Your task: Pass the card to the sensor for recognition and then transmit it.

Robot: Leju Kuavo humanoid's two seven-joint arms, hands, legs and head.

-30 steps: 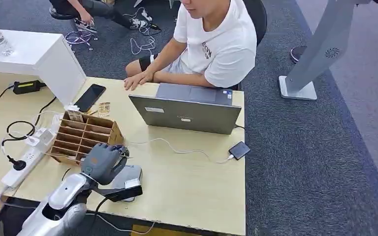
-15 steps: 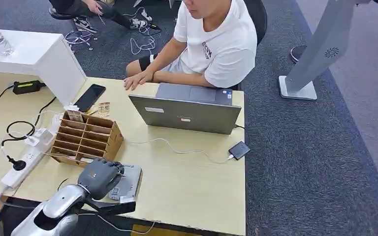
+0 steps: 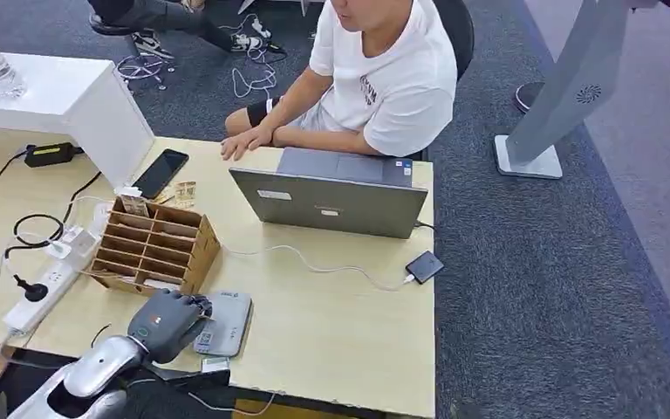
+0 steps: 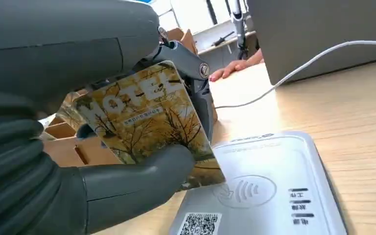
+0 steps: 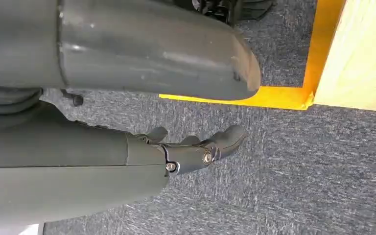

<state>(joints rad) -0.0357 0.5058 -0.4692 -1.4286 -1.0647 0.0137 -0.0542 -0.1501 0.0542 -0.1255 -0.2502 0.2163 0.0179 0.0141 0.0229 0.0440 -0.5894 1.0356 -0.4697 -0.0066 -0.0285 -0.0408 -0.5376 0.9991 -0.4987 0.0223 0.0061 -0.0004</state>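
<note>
The big table (image 3: pixel 340 305) holds a laptop (image 3: pixel 327 205), a cardboard box (image 3: pixel 153 244) and the flat grey sensor (image 3: pixel 227 323). The left hand (image 3: pixel 167 325) pinches the card (image 4: pixel 149 125) with its thumb and fingers, just over the sensor's near end. The right hand (image 5: pixel 196 147) hangs by the floor, fingers apart, holding nothing. The card could slip out, because only its edges are held. It is tilted, its long side slanting down toward the sensor.

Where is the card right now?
The card is held in the left hand, just above the grey sensor near the table's front edge, beside the cardboard organizer.
</note>
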